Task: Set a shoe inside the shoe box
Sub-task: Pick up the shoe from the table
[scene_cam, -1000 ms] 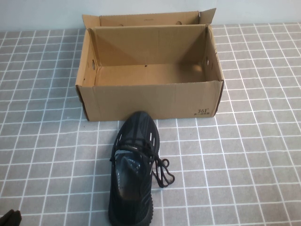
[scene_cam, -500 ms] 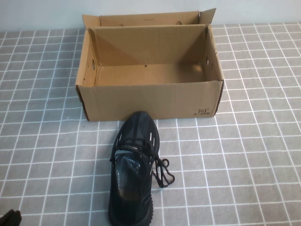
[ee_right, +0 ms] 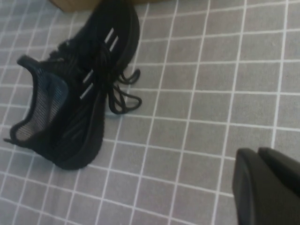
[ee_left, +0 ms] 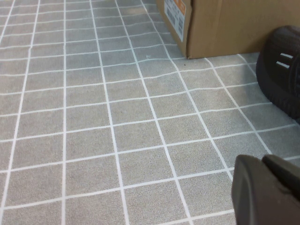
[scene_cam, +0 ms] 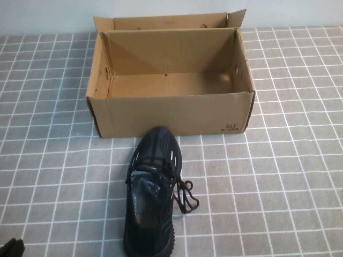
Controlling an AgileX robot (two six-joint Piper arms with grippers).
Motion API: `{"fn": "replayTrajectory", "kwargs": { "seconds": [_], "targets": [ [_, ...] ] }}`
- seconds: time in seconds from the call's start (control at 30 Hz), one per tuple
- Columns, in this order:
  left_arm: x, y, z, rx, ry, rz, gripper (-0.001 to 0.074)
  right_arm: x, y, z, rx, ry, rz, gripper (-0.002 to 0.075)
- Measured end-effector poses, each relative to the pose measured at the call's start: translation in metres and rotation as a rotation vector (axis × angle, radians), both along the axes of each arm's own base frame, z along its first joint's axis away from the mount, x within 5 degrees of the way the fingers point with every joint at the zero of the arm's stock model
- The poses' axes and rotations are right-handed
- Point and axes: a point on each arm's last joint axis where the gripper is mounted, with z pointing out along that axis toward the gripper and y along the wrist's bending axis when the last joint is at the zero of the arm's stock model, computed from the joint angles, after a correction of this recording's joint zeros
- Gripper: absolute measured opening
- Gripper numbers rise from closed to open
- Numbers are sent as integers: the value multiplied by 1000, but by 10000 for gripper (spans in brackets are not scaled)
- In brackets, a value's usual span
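Observation:
The black shoe (scene_cam: 153, 193) lies on the grey checked table, its toe pointing at the front wall of the shoe box (scene_cam: 171, 113), which stands open with nothing inside. My left gripper (scene_cam: 12, 249) shows only as a dark tip at the near left corner, well to the left of the shoe's heel. In the left wrist view the left gripper (ee_left: 262, 160) is shut and empty, with the shoe's toe (ee_left: 283, 65) and a corner of the box (ee_left: 225, 23) ahead. My right gripper (ee_right: 258, 152) is shut and empty, apart from the shoe (ee_right: 79, 93).
The box's lid flap (scene_cam: 169, 21) stands up along its far side. A printed label (ee_left: 176, 11) is on the box's left end wall. The shoe's loose laces (scene_cam: 187, 198) trail to its right on the grey tiled surface (scene_cam: 278, 187).

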Motion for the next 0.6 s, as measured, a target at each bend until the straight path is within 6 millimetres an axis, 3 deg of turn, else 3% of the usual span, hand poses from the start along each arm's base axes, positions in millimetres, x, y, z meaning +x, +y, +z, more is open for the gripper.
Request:
{"fn": "replayTrajectory", "kwargs": {
  "seconds": [0.17, 0.3, 0.4, 0.6],
  "targets": [
    [0, 0, 0, 0, 0, 0, -1, 53, 6, 7, -80, 88, 118, -16],
    [0, 0, 0, 0, 0, 0, -1, 87, 26, 13, -128, 106, 225, -16],
    [0, 0, 0, 0, 0, 0, -1, 106, 57, 15, -168, 107, 350, -16],
    [0, 0, 0, 0, 0, 0, -1, 121, 144, 12, -315, 83, 683, -16]
  ]
}}
